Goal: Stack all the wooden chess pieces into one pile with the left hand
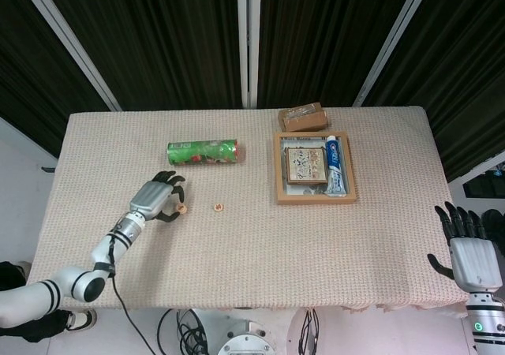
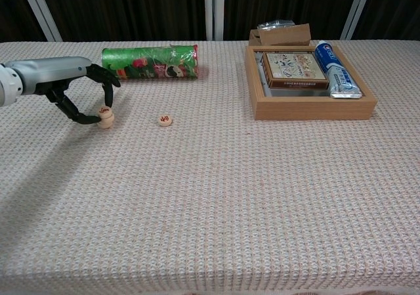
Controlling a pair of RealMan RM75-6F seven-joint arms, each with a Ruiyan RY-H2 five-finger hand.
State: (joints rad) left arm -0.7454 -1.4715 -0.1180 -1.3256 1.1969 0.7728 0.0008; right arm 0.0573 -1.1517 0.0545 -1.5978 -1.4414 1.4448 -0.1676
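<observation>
I'm pinching the top chess piece (image 2: 104, 111) on its stack with my left hand (image 2: 77, 84); the lower piece (image 2: 105, 122) is showing partly. My right hand (image 1: 472, 248) is hanging spread, holding nothing, at the near right corner, cut off below.

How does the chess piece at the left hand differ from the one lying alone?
The held chess piece sits on top of another piece, pinched by the left hand; the lone chess piece lies flat on the table cloth, touched by nothing. The held piece is nearer the table's left edge. Both are small round wooden discs with dark markings.

a beige woven cloth covers the table (image 1: 260, 268); dark curtains (image 1: 173, 31) hang behind.
</observation>
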